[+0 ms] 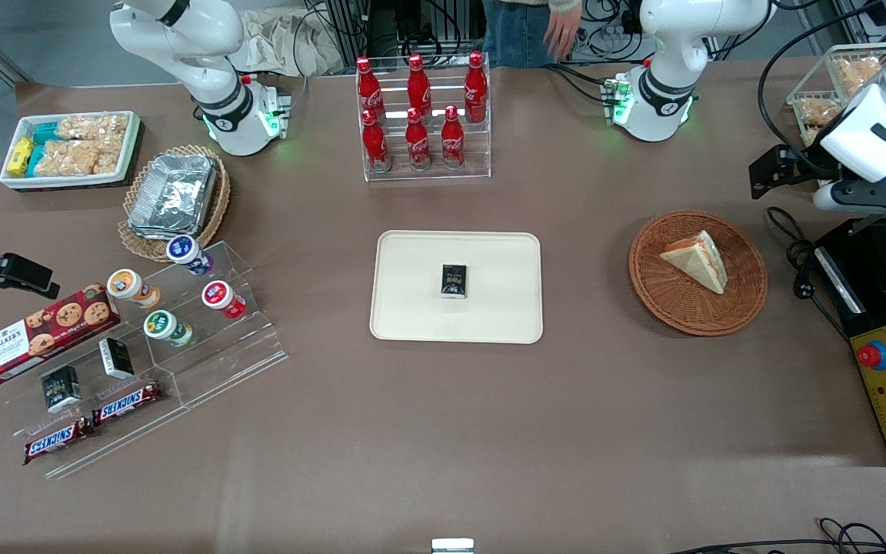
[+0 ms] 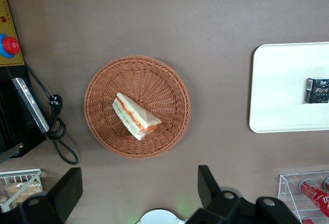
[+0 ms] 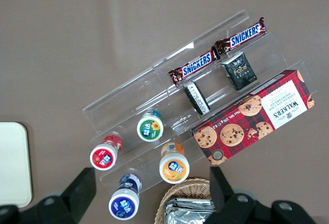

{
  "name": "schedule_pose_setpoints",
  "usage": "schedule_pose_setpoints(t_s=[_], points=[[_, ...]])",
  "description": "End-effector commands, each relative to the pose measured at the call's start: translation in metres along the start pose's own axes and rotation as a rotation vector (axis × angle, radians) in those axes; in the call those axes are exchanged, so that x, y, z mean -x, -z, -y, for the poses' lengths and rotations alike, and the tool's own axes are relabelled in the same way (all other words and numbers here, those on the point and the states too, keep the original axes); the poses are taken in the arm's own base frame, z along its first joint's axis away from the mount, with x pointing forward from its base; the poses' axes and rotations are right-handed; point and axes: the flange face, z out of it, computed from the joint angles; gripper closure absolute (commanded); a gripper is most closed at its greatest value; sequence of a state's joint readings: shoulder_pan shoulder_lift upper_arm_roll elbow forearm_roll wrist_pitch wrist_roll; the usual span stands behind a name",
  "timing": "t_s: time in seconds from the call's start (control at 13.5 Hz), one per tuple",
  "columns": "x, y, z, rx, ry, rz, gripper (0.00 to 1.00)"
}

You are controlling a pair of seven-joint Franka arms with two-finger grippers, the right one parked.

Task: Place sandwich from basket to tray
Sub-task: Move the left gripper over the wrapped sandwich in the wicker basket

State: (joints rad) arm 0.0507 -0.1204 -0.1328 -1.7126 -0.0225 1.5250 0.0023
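Note:
The sandwich [image 1: 697,261], a white bread wedge with orange and green filling, lies in the round reddish-brown wicker basket [image 1: 662,302]. My left gripper [image 1: 767,171] hangs open and empty, high above the table. It is beside the basket, a little farther from the front camera and toward the working arm's end. In the left wrist view the sandwich [image 2: 136,116] and basket [image 2: 103,80] lie below the open gripper [image 2: 136,185], well apart from it. The cream-white tray [image 1: 412,308] sits mid-table with a small black box [image 1: 454,280] on it; tray [image 2: 277,90] and box [image 2: 317,91] also show in the left wrist view.
A rack of red cola bottles [image 1: 421,115] stands farther from the front camera than the tray. A black control box with a red button [image 1: 885,369] and a cable [image 1: 793,254] lie beside the basket. An acrylic shelf of snacks [image 1: 181,331] sits toward the parked arm's end.

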Motion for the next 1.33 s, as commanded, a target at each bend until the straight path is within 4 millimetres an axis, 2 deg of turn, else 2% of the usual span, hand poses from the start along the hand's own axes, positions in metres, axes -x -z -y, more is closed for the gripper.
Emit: schedule_pose_setpoints(t_s=[0.0, 0.67, 0.81, 0.96, 1.11, 1.26], points=[[0.002, 0.005, -0.001, 0.012, -0.013, 0.008, 0.00], [0.000, 0.005, 0.000, 0.015, 0.060, 0.008, 0.00], [-0.001, 0.003, -0.001, 0.015, 0.231, 0.013, 0.00], [0.000, 0.003, -0.010, 0.010, 0.377, 0.021, 0.00], [0.003, -0.001, -0.006, 0.001, 0.496, 0.055, 0.00], [-0.005, -0.011, -0.008, -0.007, 0.679, 0.066, 0.00]])
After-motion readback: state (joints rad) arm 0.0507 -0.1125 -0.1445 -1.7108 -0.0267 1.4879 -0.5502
